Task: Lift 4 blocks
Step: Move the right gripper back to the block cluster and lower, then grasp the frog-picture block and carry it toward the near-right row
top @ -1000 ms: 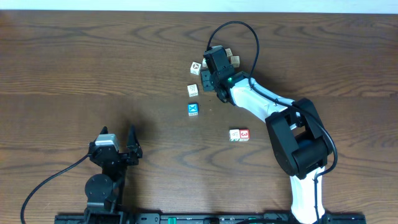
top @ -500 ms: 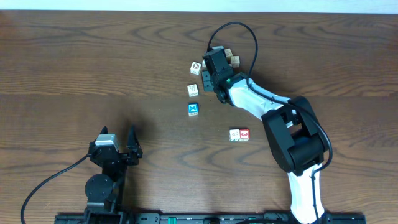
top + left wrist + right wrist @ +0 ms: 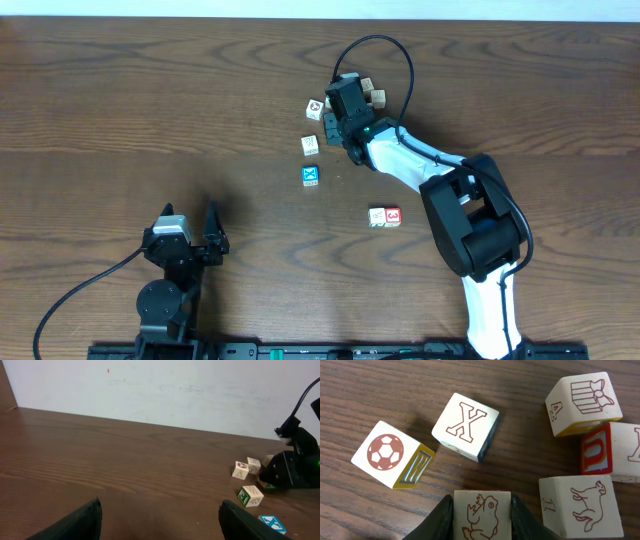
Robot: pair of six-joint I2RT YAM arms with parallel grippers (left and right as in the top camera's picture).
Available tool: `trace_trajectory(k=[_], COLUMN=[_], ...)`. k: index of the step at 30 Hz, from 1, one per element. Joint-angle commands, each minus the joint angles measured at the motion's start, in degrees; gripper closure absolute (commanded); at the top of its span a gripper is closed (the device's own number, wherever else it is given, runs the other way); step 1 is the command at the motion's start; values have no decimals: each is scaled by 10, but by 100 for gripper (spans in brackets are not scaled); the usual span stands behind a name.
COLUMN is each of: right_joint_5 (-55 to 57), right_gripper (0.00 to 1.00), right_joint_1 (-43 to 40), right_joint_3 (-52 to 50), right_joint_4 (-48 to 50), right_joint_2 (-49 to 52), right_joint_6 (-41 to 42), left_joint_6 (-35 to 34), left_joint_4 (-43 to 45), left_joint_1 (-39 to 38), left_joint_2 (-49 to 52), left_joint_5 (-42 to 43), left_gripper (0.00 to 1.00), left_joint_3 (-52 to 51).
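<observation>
My right gripper (image 3: pixel 481 503) is shut on a white block with a red frog drawing (image 3: pixel 482 516); its fingers (image 3: pixel 445 520) press both sides of the block. From overhead this gripper (image 3: pixel 340 115) is low over the cluster at the back middle of the table. A blue-faced block (image 3: pixel 310 176) and a white block with green marks (image 3: pixel 311 145) lie just left of it. A red-faced block (image 3: pixel 392 215) sits against a white one (image 3: pixel 377 216) nearer the front. My left gripper (image 3: pixel 160 525) is open and empty at the front left (image 3: pixel 190 222).
Around the frog block lie a soccer-ball block (image 3: pixel 390 455), an X block (image 3: pixel 465 427), a gift-picture block (image 3: pixel 582 402), a red U block (image 3: pixel 597 455) and an animal block (image 3: pixel 582 505) close on the right. The right arm's cable (image 3: pixel 385 50) loops over the back.
The right arm's elbow has shifted slightly left. Its gripper stays over the same cluster, the loose blocks have not moved, and the left arm is still.
</observation>
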Motion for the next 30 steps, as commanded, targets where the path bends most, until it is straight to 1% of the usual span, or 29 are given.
trace_trajectory(k=[1, 7, 10, 15, 20, 22, 28, 30], right_joint_5=[6, 7, 12, 51, 59, 61, 78, 78], right_gripper=[75, 78, 78, 80, 86, 87, 99, 99], right_joint_1=[2, 4, 3, 2, -11, -21, -66, -79], right_joint_3=[14, 25, 25, 25, 25, 25, 25, 25], right_joint_4=[-7, -36, -55, -119, -224, -268, -391, -425], right_joint_2=[-2, -38, -75, -160, -252, -285, -379, -411], right_joint_6=[-4, -5, -16, -26, -30, -30, -25, -23], left_joint_6=[-1, 0, -1, 0, -1, -1, 0, 0], left_joint_4=[-24, -24, -24, -24, -24, -24, -24, -24], left_joint_1=[3, 3, 3, 3, 3, 3, 3, 3], left_joint_2=[-4, -4, -4, -4, -4, -4, -4, -4], left_joint_5=[-17, -17, -17, -17, -17, -17, -17, -17], left_gripper=[25, 25, 25, 25, 25, 25, 25, 25], left_joint_3=[-9, -9, -9, -9, -9, -9, -9, -9])
